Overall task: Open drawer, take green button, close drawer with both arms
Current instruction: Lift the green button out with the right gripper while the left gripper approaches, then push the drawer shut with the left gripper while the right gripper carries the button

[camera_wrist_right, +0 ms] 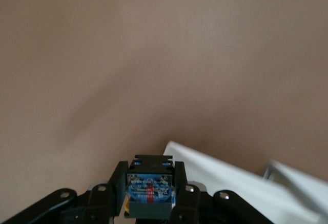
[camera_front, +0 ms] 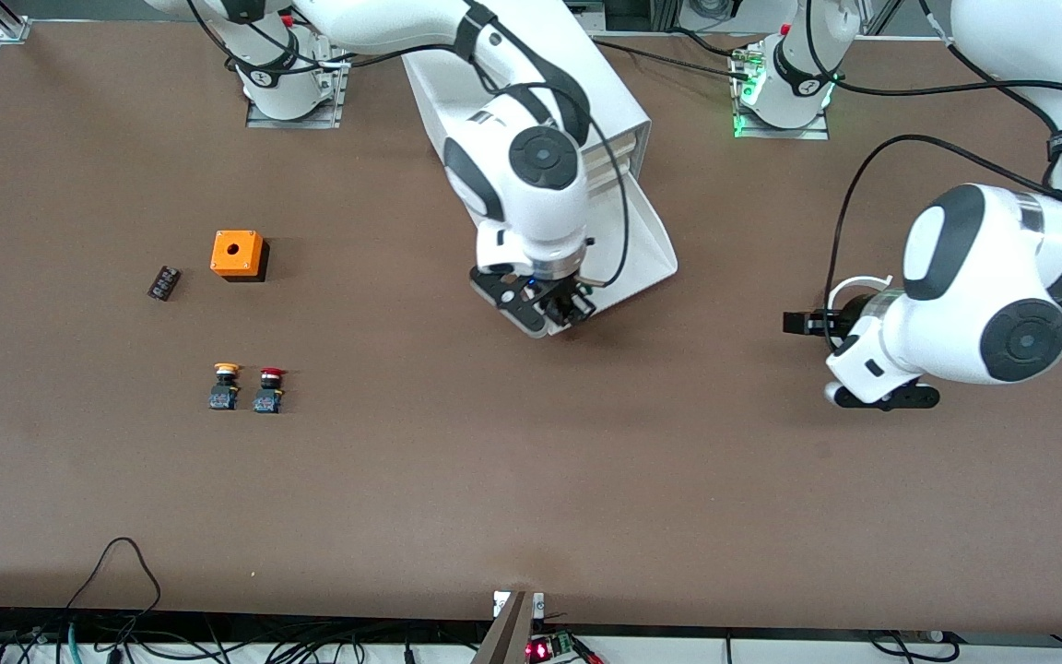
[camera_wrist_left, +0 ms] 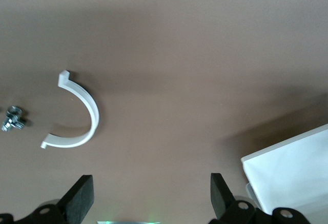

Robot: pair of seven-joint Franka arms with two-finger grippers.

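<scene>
A: Cabinet (camera_front: pixel 619 120) placed between arm bases, drawer (camera_front: pixel 646 249) pulled out toward front camera.
B: Box (camera_front: pixel 238 254) set toward right arm's end; two buttons (camera_front: pixel 245 387) laid nearer the camera.

Your right gripper (camera_front: pixel 560 309) is clamped on the button (camera_wrist_right: pixel 149 193), up in the air just over the front edge of the pulled-out drawer (camera_front: pixel 646 254). From the right wrist view you see only the button's black and blue block, squeezed between the two fingers (camera_wrist_right: pixel 117 183). The drawer is a shallow white tray. It sticks out from the bottom of the white cabinet (camera_front: pixel 619 120), sloping toward the front camera.
</scene>
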